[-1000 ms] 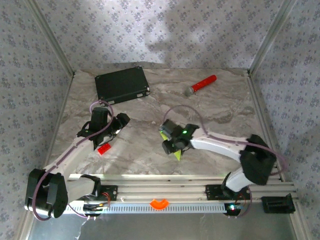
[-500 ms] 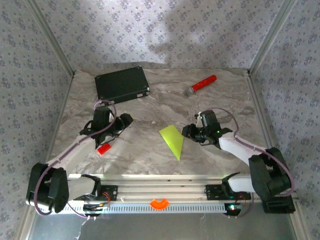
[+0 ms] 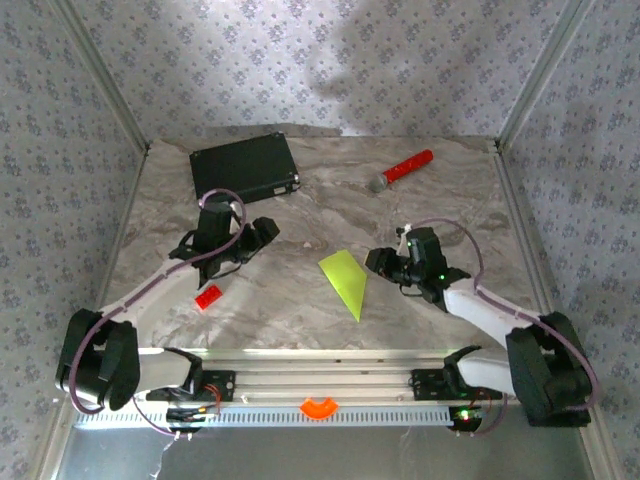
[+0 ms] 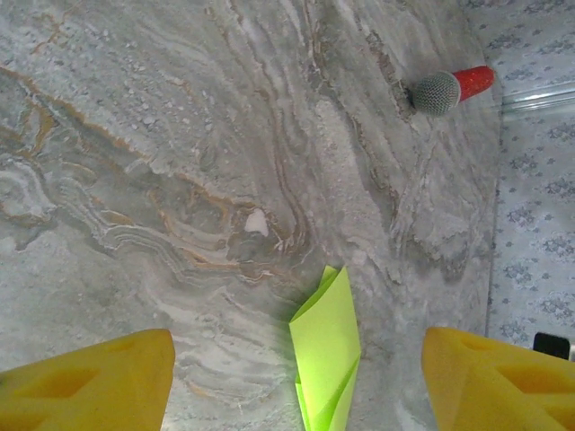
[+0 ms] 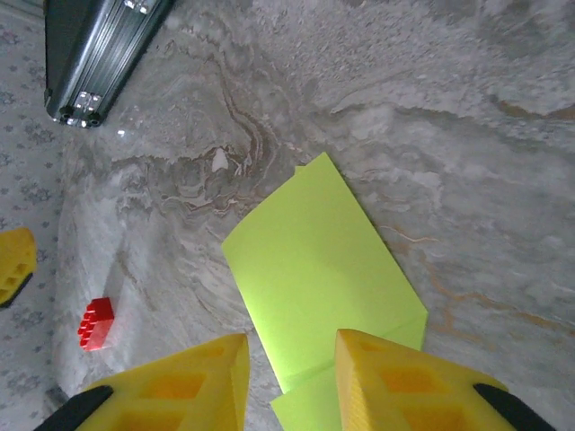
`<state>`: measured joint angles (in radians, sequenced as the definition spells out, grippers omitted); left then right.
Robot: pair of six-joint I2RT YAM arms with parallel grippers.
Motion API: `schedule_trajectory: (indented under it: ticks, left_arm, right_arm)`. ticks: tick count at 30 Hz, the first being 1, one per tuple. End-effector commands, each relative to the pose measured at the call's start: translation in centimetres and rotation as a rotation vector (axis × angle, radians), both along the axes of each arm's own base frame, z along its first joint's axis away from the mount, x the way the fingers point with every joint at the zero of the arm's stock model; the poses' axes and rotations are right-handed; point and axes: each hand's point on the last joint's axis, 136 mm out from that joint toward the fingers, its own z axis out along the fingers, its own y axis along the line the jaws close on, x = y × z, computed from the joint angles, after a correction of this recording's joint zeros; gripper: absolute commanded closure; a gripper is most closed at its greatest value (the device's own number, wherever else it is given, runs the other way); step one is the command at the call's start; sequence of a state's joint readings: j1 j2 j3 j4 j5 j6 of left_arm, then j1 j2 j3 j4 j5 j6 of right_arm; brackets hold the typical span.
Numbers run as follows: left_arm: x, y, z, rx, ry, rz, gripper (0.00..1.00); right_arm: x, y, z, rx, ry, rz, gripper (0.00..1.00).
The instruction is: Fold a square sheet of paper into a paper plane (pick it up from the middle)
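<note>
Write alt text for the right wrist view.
Folded lime-green paper lies flat on a marble table, with the right hand open at the frame's bottom edge, holding nothing. A small red block sits off to the left.

The left gripper (image 4: pixel 292 386) hangs over the marble bench (image 4: pixel 180 135), its yellow fingers (image 4: pixel 90 382) spread wide. The folded lime paper (image 4: pixel 325 355) lies on the bench in line with the gap between them. A red-handled microphone (image 4: pixel 449 88) rests well apart, close to the bench's edge by the patterned wall (image 4: pixel 530 224).
</note>
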<state>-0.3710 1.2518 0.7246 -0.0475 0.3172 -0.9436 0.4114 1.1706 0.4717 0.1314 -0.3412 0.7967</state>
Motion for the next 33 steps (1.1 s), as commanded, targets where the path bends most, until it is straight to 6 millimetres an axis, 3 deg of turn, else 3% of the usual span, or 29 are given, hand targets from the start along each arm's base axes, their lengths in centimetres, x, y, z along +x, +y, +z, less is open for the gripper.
schedule_trajectory:
  ticks: [1, 8, 12, 18, 21, 27, 33]
  left_arm:
    - [0.6, -0.3, 1.2, 0.007, -0.051, -0.002, 0.27]
    - [0.6, 0.3, 0.3, 0.048, -0.029, 0.025, 0.28]
    - [0.6, 0.5, 0.4, 0.052, -0.03, 0.047, 0.28]
    - [0.4, 0.6, 0.1, 0.059, -0.017, 0.054, 0.28]
    - [0.4, 0.8, -0.4, 0.06, -0.006, 0.069, 0.28]
    - [0.6, 0.1, -0.2, 0.04, -0.007, 0.051, 0.29]
    - [0.5, -0.7, -0.1, 0.032, -0.022, 0.007, 0.3]
  right_arm:
    - [0.2, -1.7, 0.6, -0.059, -0.073, -0.07, 0.67]
    - [-0.3, -3.5, 1.4, -0.123, -0.145, -0.104, 0.65]
    - [-0.7, -3.9, 1.2, -0.043, -0.12, -0.133, 0.62]
    - [-0.5, -2.6, 2.9, 0.116, -0.161, -0.032, 0.79]
    - [-0.3, -2.0, 2.2, 0.094, -0.081, 0.014, 0.9]
    - [0.2, 0.7, 2.3, 0.222, 0.025, 0.114, 0.9]
    - [-0.6, 0.3, -0.9, 0.159, 0.145, 0.103, 0.9]
